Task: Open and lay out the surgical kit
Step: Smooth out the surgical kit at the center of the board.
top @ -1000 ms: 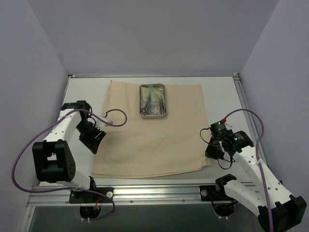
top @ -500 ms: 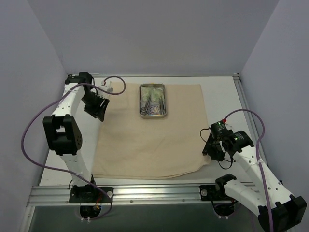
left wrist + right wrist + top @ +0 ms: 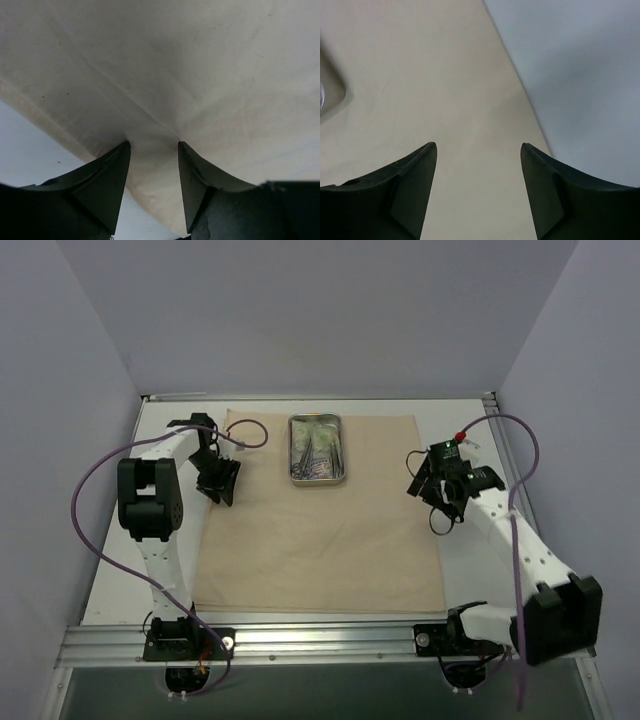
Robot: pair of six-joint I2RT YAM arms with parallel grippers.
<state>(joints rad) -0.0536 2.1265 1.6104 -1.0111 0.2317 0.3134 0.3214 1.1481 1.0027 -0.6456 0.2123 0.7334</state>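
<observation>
The surgical kit's beige cloth (image 3: 320, 540) lies spread flat, with the steel tray (image 3: 318, 482) at its far middle holding clamps (image 3: 318, 452) and pale packets. My left gripper (image 3: 222, 485) is at the cloth's left edge. In the left wrist view it (image 3: 152, 143) stands open, tips pressed on the cloth (image 3: 200, 60), which puckers between them. My right gripper (image 3: 428, 490) hovers open over the cloth's right edge. The right wrist view shows nothing between the open right gripper (image 3: 478, 145), only flat cloth (image 3: 445, 75) and a tray corner (image 3: 327, 95).
White table (image 3: 471, 411) borders the cloth on both sides and shows as table (image 3: 580, 75) right of the cloth's edge and as table (image 3: 25, 150) past the cloth's edge near my left fingers. A metal rail (image 3: 320, 635) runs along the near edge. Lilac walls close in on three sides.
My right gripper opened, let go of the cloth's near right corner and moved farther along the right edge. The left arm swung from the near left edge toward the far left part.
</observation>
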